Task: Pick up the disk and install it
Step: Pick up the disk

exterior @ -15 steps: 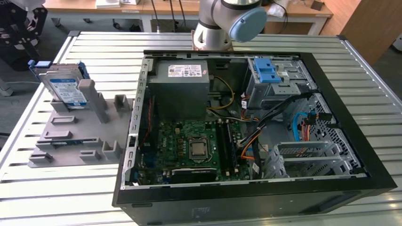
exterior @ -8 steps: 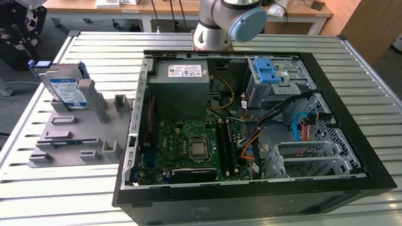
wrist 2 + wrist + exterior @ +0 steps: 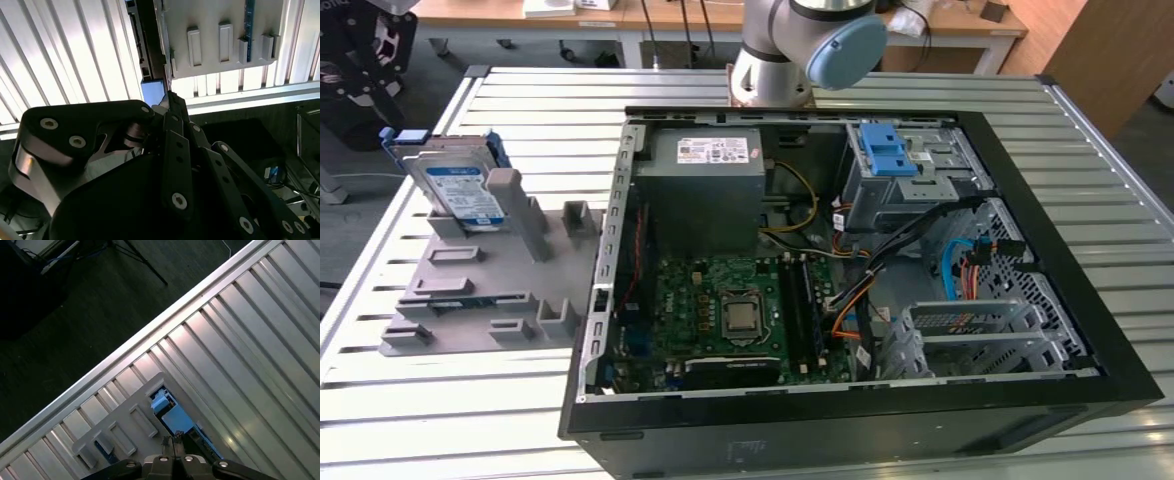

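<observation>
Slatted metal table (image 3: 480, 420) bears open computer case (image 3: 854, 425) and grey rack (image 3: 467, 290). Disk (image 3: 460, 190) stands upright in rack at exterior view's left, outside case. Gripper (image 3: 173, 441) hangs above disk, apart, fingertips pressed together, holding nothing.

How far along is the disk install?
Done: nothing that shows. The disk stands upright in the grey holder on the table, outside the open computer case.
In hand: nothing. In the first wrist view the gripper is shut, fingertips together, pointing toward the disk in its holder.
Left: both the pickup and the install.
</observation>
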